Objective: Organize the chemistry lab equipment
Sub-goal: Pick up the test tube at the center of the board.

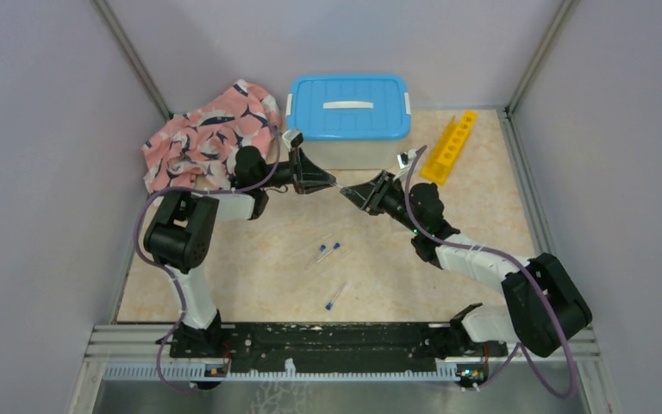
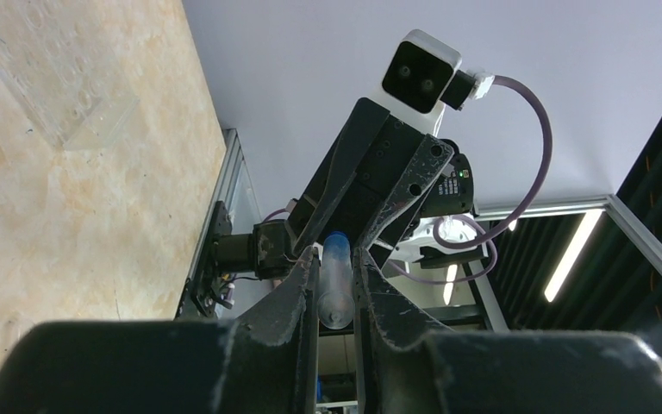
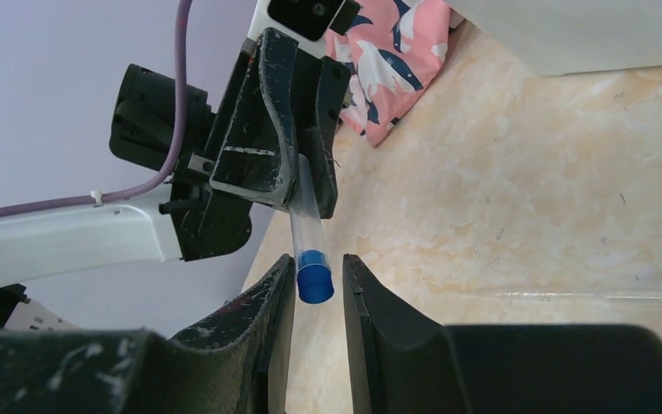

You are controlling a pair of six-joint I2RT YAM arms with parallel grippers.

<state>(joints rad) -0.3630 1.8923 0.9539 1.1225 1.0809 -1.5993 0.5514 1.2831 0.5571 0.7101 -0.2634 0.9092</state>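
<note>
Here the step in hand looks like a mid-air handover. The left gripper [image 1: 321, 182] is clamped on a clear test tube [image 3: 304, 216] along its glass body and holds it above the table [image 1: 250, 276], between the two arms. The tube's blue cap [image 3: 315, 278] points toward the right gripper [image 3: 319, 269]. That gripper's jaws stand narrowly parted on either side of the cap, with a sliver of gap on one side, so it does not grip yet.

To do this well, I judge that the right jaws should meet the tube squarely, on the cap or just behind it, with the tube centred between the pads. A pinch on the cap's very tip could let the cap pop off or let the tube swing. The left gripper should let go only once the right grip is firm, and should then back straight out along the tube's axis. A sideways pull against thin glass held at both ends risks snapping or twisting it.

The yellow holed rack [image 1: 450, 147] lies well off to the right, by the blue-lidded bin [image 1: 349, 108], and seems the likely destination. A hold near the cap would leave the rounded end free to enter a hole. More capped tubes [image 1: 328, 252] lie on the table nearer the bases.
</note>
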